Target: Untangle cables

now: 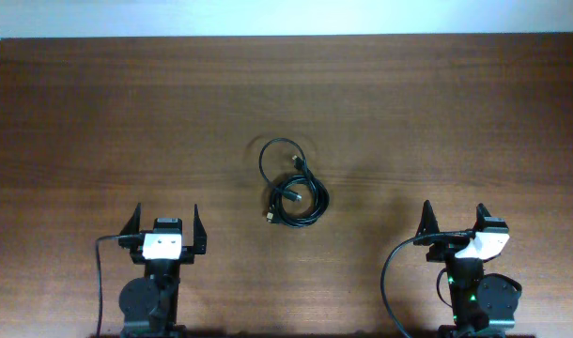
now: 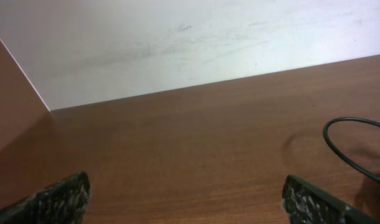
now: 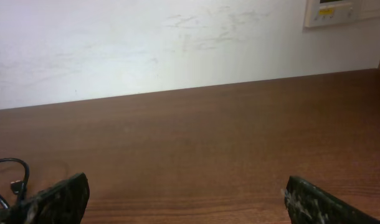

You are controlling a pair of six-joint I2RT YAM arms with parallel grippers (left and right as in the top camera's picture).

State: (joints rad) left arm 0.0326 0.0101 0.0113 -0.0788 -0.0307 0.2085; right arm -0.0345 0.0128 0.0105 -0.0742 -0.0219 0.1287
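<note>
I am at the near edge of a brown wooden table [image 1: 456,103], my two arms parked well apart, with the cables [image 1: 291,188] lying between them and farther out, near the table's middle. Neither arm touches them.

From overhead, the cables form a loose loop at the top joined to a tighter coil below. The strands cross too closely for me to count the cords or tell which passes over which. Small plug ends show inside the coil and at its lower left, but their type is too small to make out.

My left gripper [image 1: 166,218] has its fingers spread wide with nothing between them, and my right gripper [image 1: 454,214] is spread the same way.

The left wrist camera catches only an arc of the cables [image 2: 349,119], cut off by the right edge of the frame. The right wrist camera shows a small curl of the cables [image 3: 9,161], cut by the left edge and partly hidden behind one of my fingers [image 3: 59,199]. A pale wall panel [image 3: 330,12] sits cropped in the top corner, too blurred to read.
</note>
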